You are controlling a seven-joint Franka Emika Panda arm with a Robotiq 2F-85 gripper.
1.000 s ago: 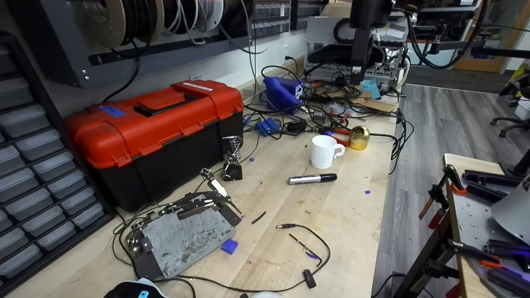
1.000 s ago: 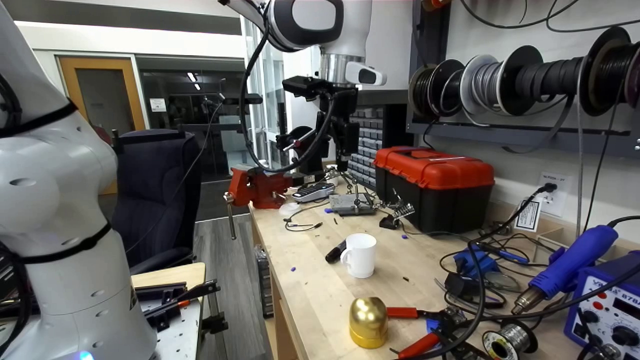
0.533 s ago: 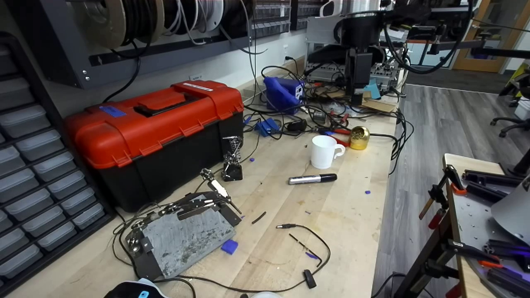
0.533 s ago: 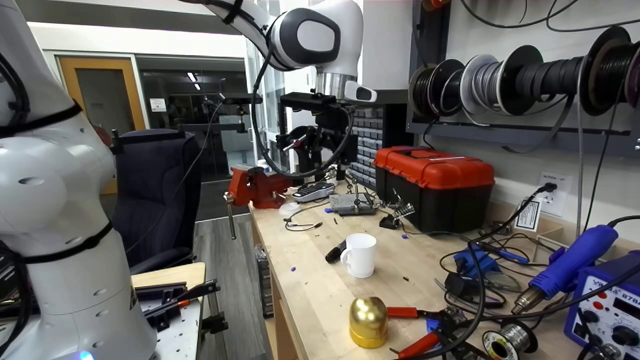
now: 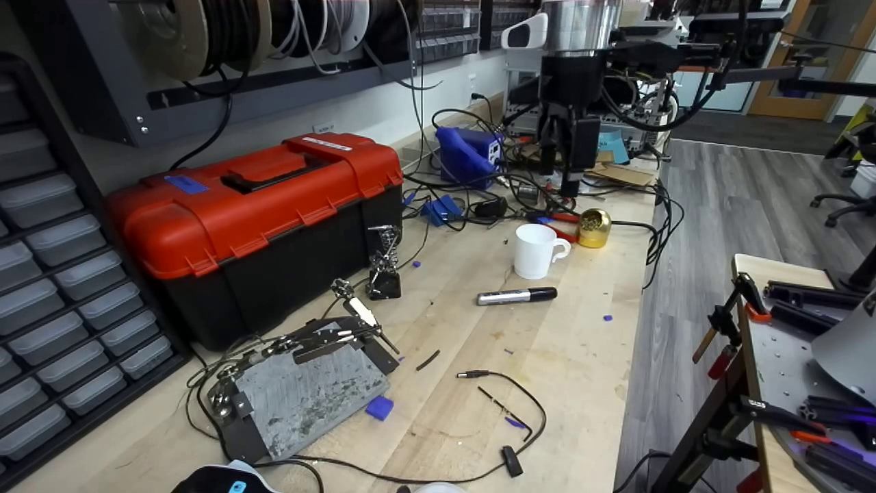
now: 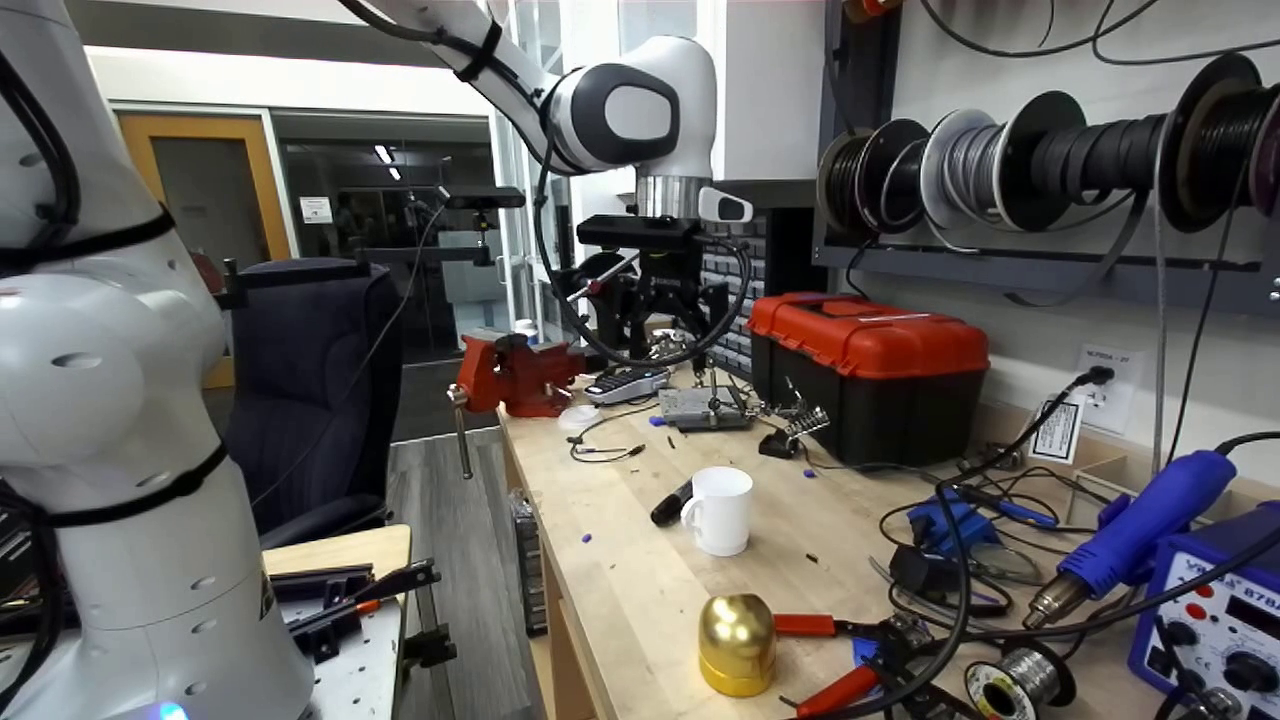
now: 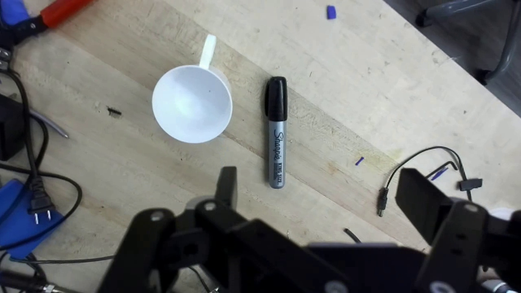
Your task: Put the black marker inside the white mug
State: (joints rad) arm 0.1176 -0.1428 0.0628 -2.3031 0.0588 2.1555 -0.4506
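The black marker, a Sharpie with a black cap and a grey barrel, lies flat on the wooden bench in an exterior view (image 5: 517, 296) and the wrist view (image 7: 277, 134). In an exterior view (image 6: 671, 504) only its cap end shows beside the mug. The white mug (image 5: 534, 252) stands upright next to the marker, apart from it; it also shows in an exterior view (image 6: 722, 512) and the wrist view (image 7: 191, 106), which shows its inside empty. My gripper (image 7: 322, 195) is open and empty, above the bench. It also shows in an exterior view (image 5: 560, 179), higher than the mug.
A red and black toolbox (image 5: 274, 219) stands along the wall. A gold tip-cleaner pot (image 6: 737, 645) and red-handled pliers (image 6: 805, 625) lie near the mug. Tangled cables surround a blue soldering station (image 6: 1225, 600). A helping-hands stand (image 5: 308, 390) and a thin black cable (image 5: 527, 397) are on the bench.
My arm has come down toward the bench and the gripper has turned, so both fingers now show in an exterior view. The marker and the mug have not moved.
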